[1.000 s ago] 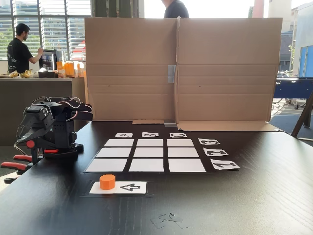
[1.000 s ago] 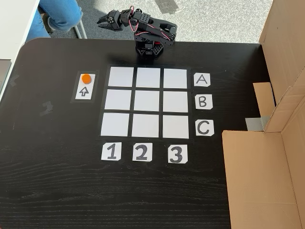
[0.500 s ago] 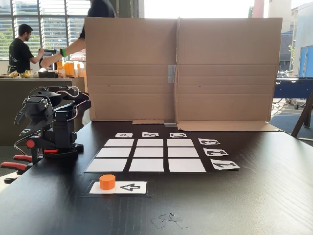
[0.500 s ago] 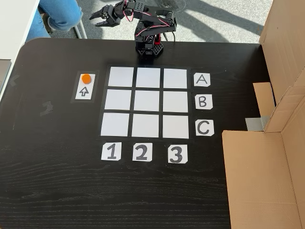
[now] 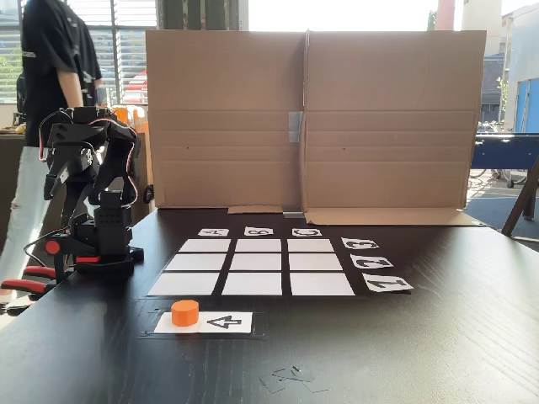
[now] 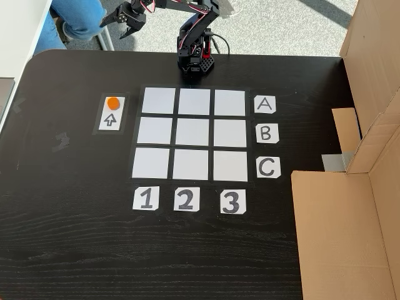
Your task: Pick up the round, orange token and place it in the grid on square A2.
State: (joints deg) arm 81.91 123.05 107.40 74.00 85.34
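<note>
The round, orange token (image 5: pixel 184 312) (image 6: pixel 112 102) rests on the end of a white arrow card (image 5: pixel 221 321) (image 6: pixel 111 119), outside the grid (image 5: pixel 258 263) (image 6: pixel 194 133). Square A2 (image 5: pixel 195 262) (image 6: pixel 194 102) is bare white paper, in the middle of the row marked A. My gripper (image 5: pixel 61 187) (image 6: pixel 119 25) hangs raised in the air beyond the table's far edge in a fixed view from above, well apart from the token. Its fingers are spread with nothing between them.
The arm's base (image 6: pixel 195 62) is clamped at the table edge behind the grid. A tall cardboard wall (image 5: pixel 312 118) (image 6: pixel 369 94) with a floor flap (image 6: pixel 337 237) closes one side. A person (image 5: pixel 50 76) stands just behind the arm. Seated legs in jeans (image 6: pixel 75 15) are close to the gripper.
The arm has unfolded upward and the gripper has swung out leftward in the view from above. A person has walked up behind the arm. The token has not moved.
</note>
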